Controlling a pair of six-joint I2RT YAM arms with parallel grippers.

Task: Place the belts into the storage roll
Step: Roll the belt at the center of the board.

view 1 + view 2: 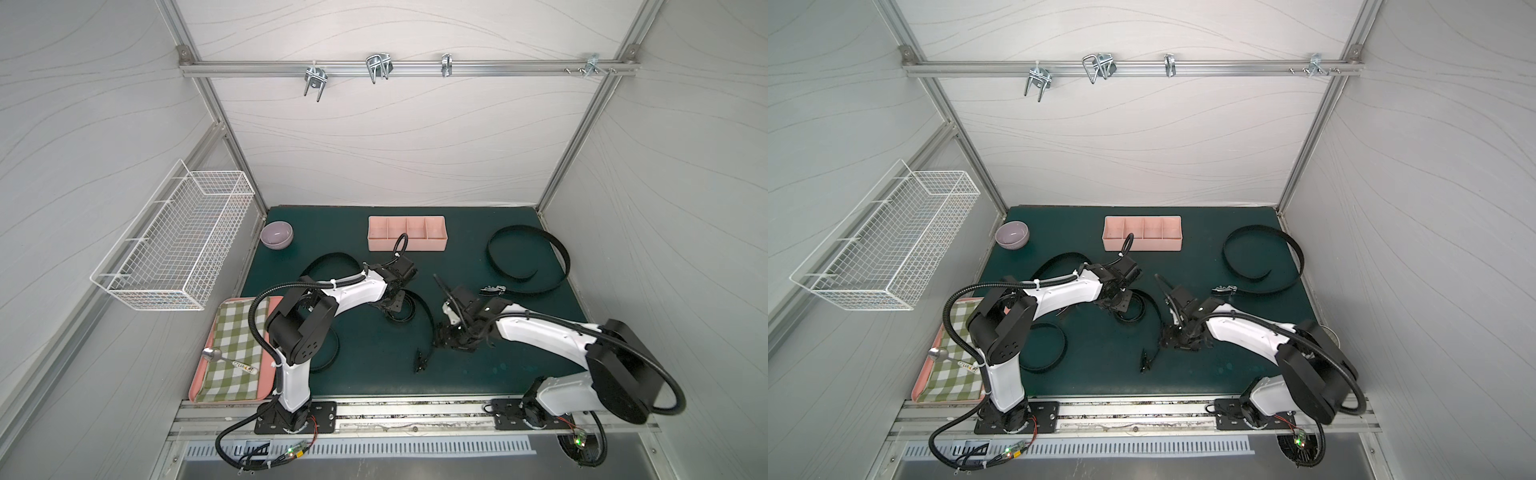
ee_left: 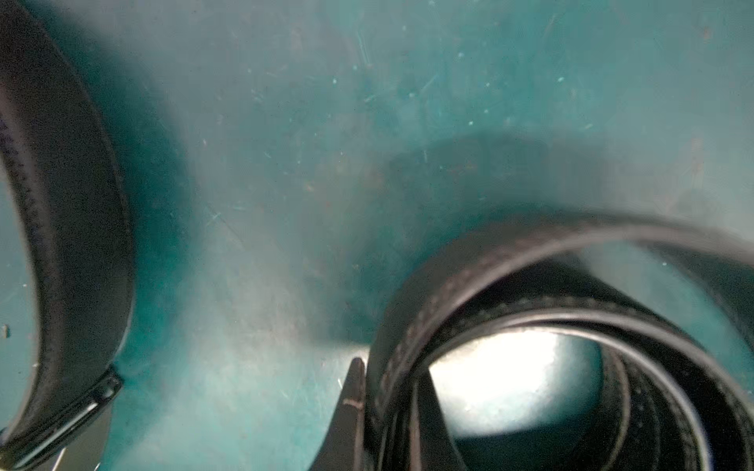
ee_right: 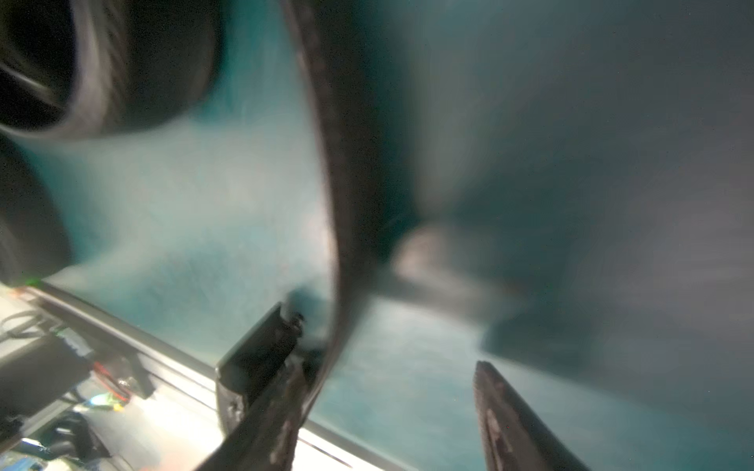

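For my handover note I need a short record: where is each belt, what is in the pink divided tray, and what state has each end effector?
Divided tray: all four compartments empty
Half-coiled belt: middle of the mat, coil pinched by left end effector
Right end effector: open, beside that belt's tail
Loose belt: far right, untouched
Third belt: partly under the left arm

Robotics lab test cell: white panels [image 1: 374, 145] in an aluminium frame [image 1: 415, 66], two robot arms [image 1: 357, 291] bolted to a base rail [image 1: 395, 409]
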